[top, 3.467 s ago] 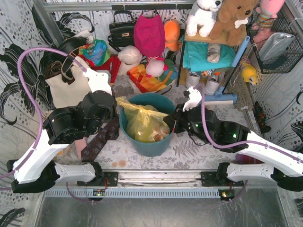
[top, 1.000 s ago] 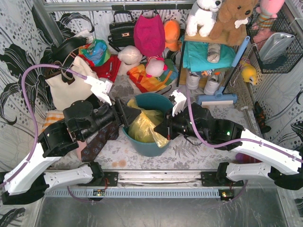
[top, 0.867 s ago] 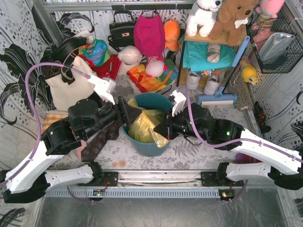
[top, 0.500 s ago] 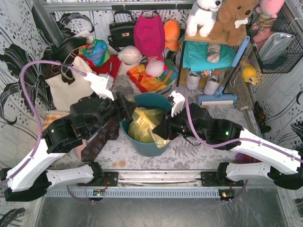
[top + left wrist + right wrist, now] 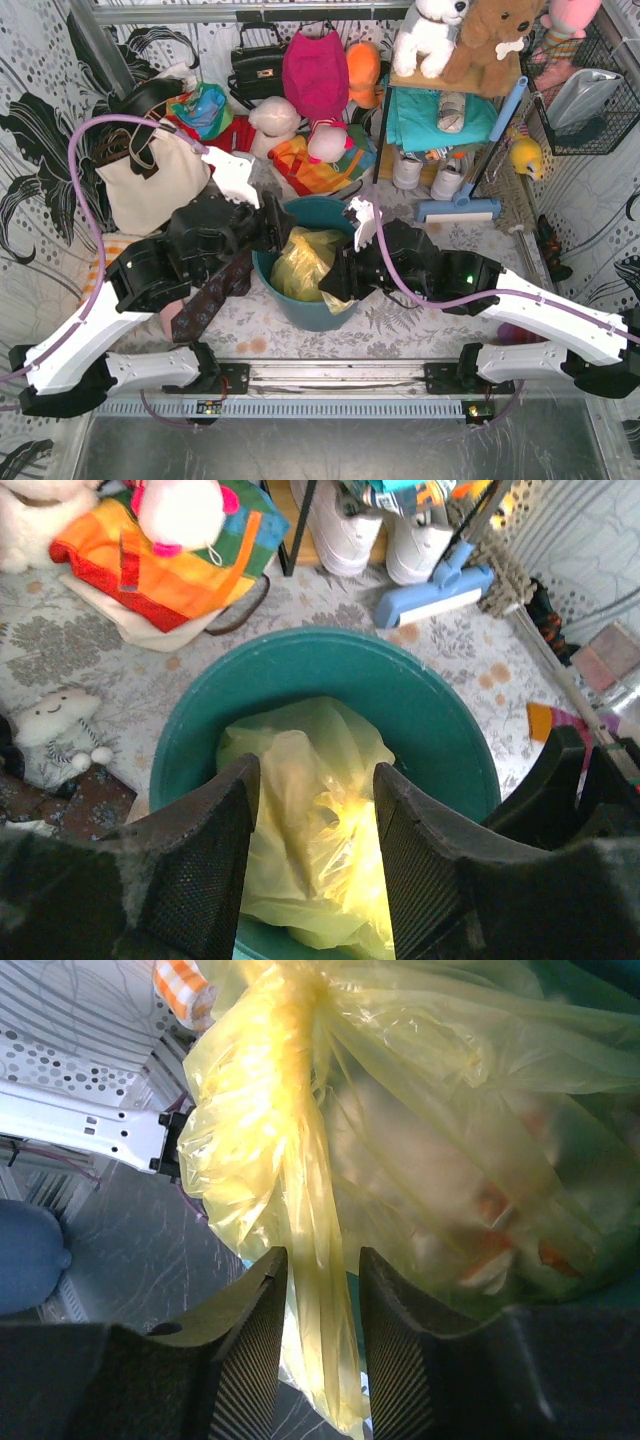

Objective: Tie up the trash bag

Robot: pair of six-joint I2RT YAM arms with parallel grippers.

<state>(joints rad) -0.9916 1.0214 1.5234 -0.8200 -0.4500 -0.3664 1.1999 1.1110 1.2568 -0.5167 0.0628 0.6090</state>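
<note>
Right gripper [image 5: 322, 1258]: jaws parted narrowly, with a twisted strand of the trash bag [image 5: 430, 1110] running down through the gap. The strand looks loose, not pinched. A second ago these jaws were clamped shut, so they have come apart since. The strand hangs on past the fingers [image 5: 250, 1350] and ends below them. Bag body is to the right of the strand, with pale and orange contents showing through the film.

Left gripper [image 5: 315, 775]: jaws fairly wide, nothing between them, hovering above the bag. Same width as a second ago. Bag sits crumpled inside the bin [image 5: 330, 655], bunched toward the near side, with bare teal wall behind it.

Top view: both grippers are over the bin, left at the far-left rim, right at the near-right rim, bag between them. Since a second ago:
- The left gripper has backed off toward the far-left rim and its wrist sits further up the view.
- The right arm has pushed further left across the bin.
- The bag top still slumps toward the near rim, and a bit of film hangs over it.

Three and a half seconds ago both grippers were at the bin with the bag top between them, and a tail of the bag lay draped over the far-left rim.

Bin stands on the surface [image 5: 400, 320]. A dark patterned cloth [image 5: 215, 295] lies just left of it, and a tote [image 5: 150, 190] sits further left.
</note>
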